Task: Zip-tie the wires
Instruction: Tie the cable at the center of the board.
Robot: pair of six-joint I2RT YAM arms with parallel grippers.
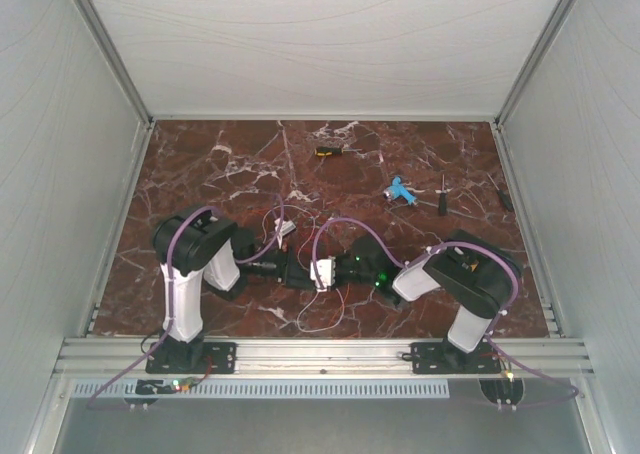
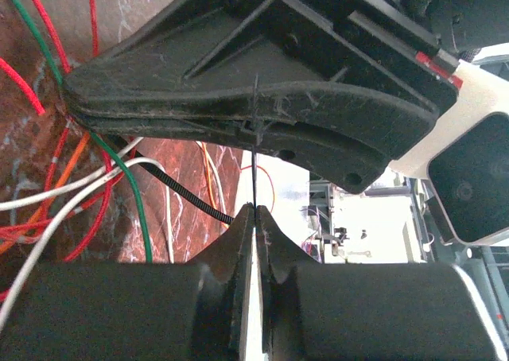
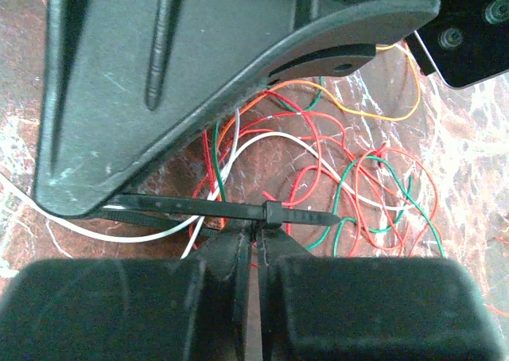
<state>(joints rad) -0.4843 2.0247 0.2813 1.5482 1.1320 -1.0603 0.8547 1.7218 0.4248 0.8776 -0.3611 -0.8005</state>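
Wires (image 3: 266,137) sprawl in loose red, white, green and orange loops on the worktop (image 1: 200,164), mid-frame in the top view. At the left, my left pincer (image 2: 254,214) is pressed shut on the tie (image 3: 199,207). In its own view the ribbed black strip runs from the lower centre up toward the left, among the strands.

Across the lower middle of the right wrist view the tie lies level. Its pointed tip (image 3: 334,218) sticks out to the right of the head (image 3: 273,213), so I judge the threading done and a loop formed.

To the right, my right pincer (image 3: 256,238) is closed too, its fingertips meeting just under the head and seemingly nipping the tie there.

A few strands cross behind the strip, but I cannot tell how many sit inside the loop. Most coils at the right of that view look loose and outside it. What is left, I reckon, is to gather the strands and pull the tie snug.
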